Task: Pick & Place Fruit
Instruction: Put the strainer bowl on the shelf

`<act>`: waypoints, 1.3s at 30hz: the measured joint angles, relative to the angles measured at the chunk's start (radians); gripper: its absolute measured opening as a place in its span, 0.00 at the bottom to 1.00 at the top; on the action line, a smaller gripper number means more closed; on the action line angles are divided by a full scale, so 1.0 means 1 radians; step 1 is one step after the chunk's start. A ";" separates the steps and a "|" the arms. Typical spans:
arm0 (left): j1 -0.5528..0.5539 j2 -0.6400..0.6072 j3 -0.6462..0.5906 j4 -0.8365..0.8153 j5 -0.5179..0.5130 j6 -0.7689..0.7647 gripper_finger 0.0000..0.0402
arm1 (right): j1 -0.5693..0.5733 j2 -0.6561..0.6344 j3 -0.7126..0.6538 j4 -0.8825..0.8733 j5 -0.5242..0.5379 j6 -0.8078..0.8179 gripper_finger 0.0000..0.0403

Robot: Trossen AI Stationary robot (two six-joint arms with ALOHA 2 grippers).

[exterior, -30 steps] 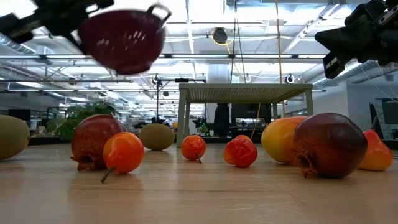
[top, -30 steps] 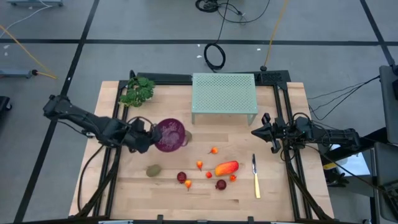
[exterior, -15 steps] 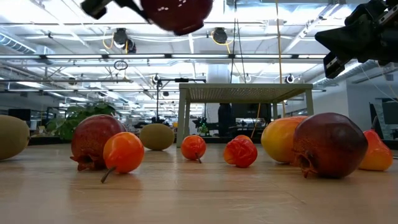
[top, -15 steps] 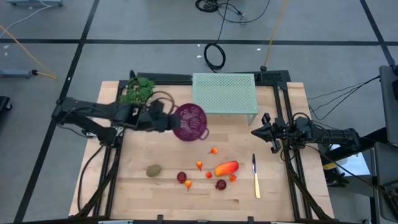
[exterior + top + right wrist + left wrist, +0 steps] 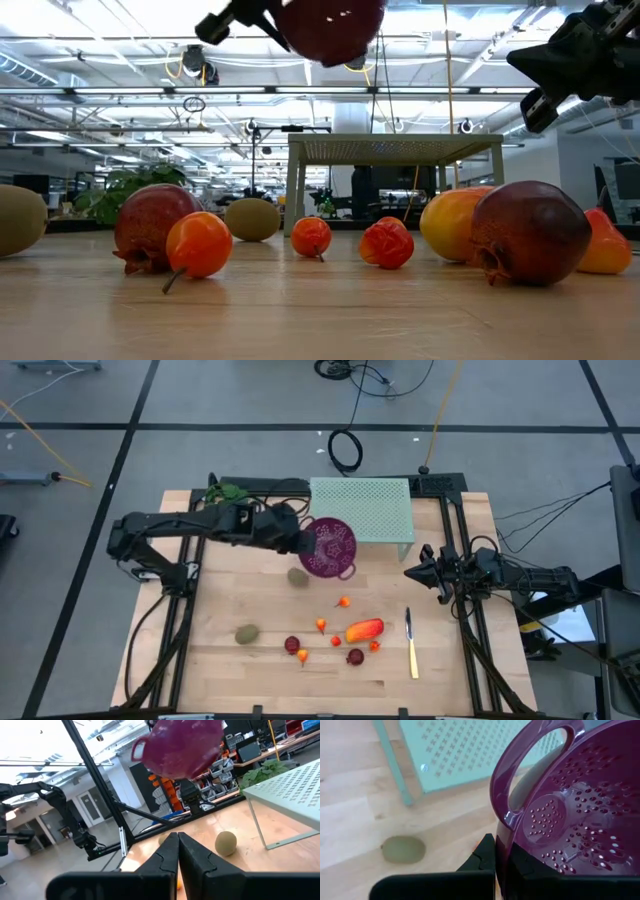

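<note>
Fruit lies scattered over the near half of your bench (image 5: 200, 660), none of it held. Nearest the front edge you have the two dark red balls — one (image 5: 291, 645) to the left, one (image 5: 355, 656) further right — with tiny orange-red pieces (image 5: 303, 656) dotted around and between them. Just behind sits the elongated orange-red piece (image 5: 365, 630), and beside it, on its right, the yellow-handled knife (image 5: 411, 647) lies pointing front to back. One olive-brown oval (image 5: 246, 633) rests left of the group; the second oval (image 5: 298, 576) sits further back, near mid-bench, apart from the rest.

Above that second oval your left claw (image 5: 303, 543) hangs in the air, clamped on the rim of a purple colander (image 5: 331, 547) next to one of its loop handles. The colander is tilted, and what you can see of its perforated inside in the left wrist view holds nothing.

Your right claw (image 5: 410, 572) waits at the right side of the bench, off the surface, its fingers pressed together on nothing.

Behind the colander stands the pale green perforated rack (image 5: 360, 510) at the back edge; a leafy green bunch (image 5: 225, 491) shows at the back left, partly hidden by the left arm.
</note>
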 joint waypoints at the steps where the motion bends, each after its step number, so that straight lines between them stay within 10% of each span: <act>1: 0.009 0.012 0.009 0.011 0.000 0.000 0.00 | 0.000 0.000 0.000 0.000 0.000 -0.006 0.01; 23: 0.229 0.355 0.334 0.032 0.000 -0.005 0.00 | 0.000 0.000 0.000 -0.007 0.001 -0.093 0.01; 39: 0.297 0.381 0.400 -0.131 0.053 -0.087 0.00 | 0.000 0.000 0.000 -0.008 0.001 -0.160 0.01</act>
